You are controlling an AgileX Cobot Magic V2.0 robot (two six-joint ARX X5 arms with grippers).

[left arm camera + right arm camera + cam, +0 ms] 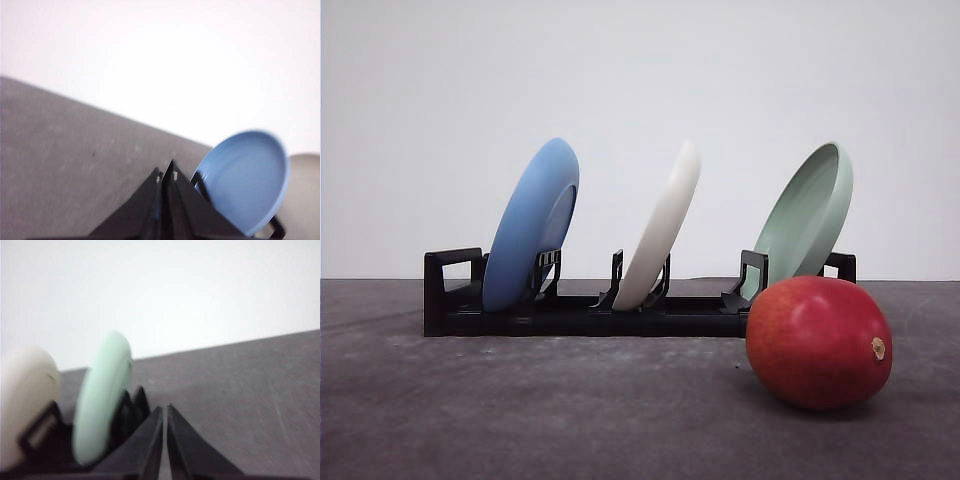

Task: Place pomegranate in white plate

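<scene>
Both end effectors, left (pixel 167 176) and right (pixel 165 410), are pressed together, empty. Pomegranate (pixel 818 342) sits on worktop (pixel 570 410); white plate (pixel 661 228) is racked upright, so your fruit will likely roll off.

We see the front camera sit low, near table level, facing the black rack (pixel 590 312) side-on. Both wrist cameras tilt, close behind their fingertips, sharing its plates.

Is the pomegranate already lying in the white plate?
No, the pomegranate lies on the table, while the white plate stands tilted in the rack.
</scene>
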